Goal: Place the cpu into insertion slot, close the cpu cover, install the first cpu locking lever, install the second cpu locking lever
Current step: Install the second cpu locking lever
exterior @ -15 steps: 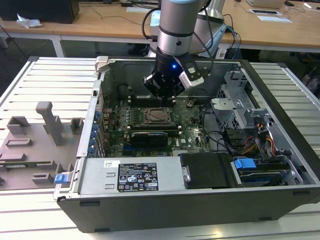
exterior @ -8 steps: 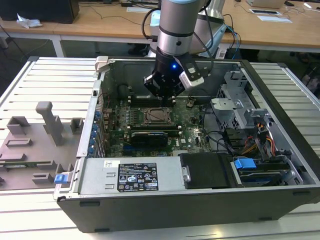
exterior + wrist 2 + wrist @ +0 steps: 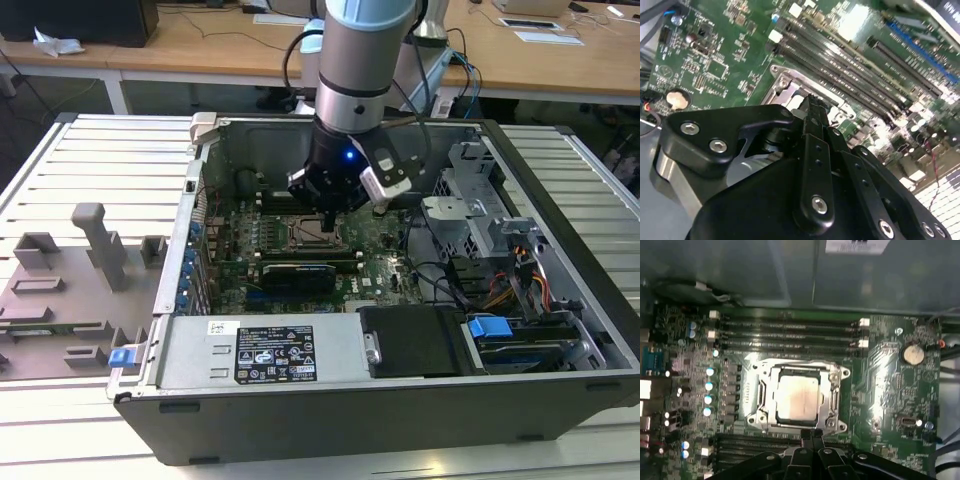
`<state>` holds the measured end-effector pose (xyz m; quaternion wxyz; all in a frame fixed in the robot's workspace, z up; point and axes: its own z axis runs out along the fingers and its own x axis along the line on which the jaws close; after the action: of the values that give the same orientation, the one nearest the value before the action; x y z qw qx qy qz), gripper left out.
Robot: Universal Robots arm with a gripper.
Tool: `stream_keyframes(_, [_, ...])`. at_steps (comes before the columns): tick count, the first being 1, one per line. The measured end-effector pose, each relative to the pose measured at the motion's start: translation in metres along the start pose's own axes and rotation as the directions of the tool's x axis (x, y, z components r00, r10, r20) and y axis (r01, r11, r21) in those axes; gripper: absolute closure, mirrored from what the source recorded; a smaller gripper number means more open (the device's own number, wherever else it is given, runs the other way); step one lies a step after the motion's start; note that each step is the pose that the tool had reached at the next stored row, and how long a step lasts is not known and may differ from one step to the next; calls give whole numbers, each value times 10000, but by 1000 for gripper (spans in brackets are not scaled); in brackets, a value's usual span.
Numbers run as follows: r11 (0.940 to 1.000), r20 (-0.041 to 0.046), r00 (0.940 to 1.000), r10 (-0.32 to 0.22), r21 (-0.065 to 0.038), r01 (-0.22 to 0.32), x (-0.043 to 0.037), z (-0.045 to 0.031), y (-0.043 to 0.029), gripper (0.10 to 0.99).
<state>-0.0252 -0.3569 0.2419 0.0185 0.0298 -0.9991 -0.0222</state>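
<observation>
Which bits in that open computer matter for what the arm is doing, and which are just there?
Part of the job:
- pale silver square cpu, seated in the socket
- silver metal cpu cover framing it
- black gripper, at the socket's edge

Just there:
- long black memory slots
- round silver coin battery
- silver power-supply box

Layout inside the open computer case

We see the cpu (image 3: 797,396) lying in the insertion slot (image 3: 756,416) with the cpu cover (image 3: 832,396) down around it, between two banks of memory slots (image 3: 790,335) on the motherboard (image 3: 885,365); the gripper (image 3: 811,435) sits at the cover's edge.
</observation>
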Motion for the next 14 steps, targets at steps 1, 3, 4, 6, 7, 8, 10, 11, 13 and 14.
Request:
stream_keyframes(1, [9999, 7, 10000, -4, -116, 4, 12, 5, -25, 980])
stream_keyframes(3, [9991, 27, 10000, -16, -429, 17, 43, 11, -80, 980])
stream_keyframes(4, [9984, 35, 10000, -20, -561, 22, 59, 16, -119, 980])
stream_keyframes(6, [9975, 43, 10000, -25, -706, 28, 78, 24, -166, 980])
stream_keyframes(7, [9965, 52, 10000, -30, -841, 34, 96, 27, -202, 980])
stream_keyframes(8, [9943, 66, 10000, -35, -1063, 42, 136, 31, -274, 980])
stream_keyframes(10, [9940, 68, 10000, -38, -1089, 45, 169, 62, -300, 980])
stream_keyframes(11, [9940, 67, 10000, -38, -1089, 45, 184, 87, -304, 980])
stream_keyframes(13, [9940, 67, 10000, -42, -1089, 49, 222, 159, -306, 980])
stream_keyframes(14, [9940, 67, 10000, -47, -1090, 54, 230, 178, -307, 980])
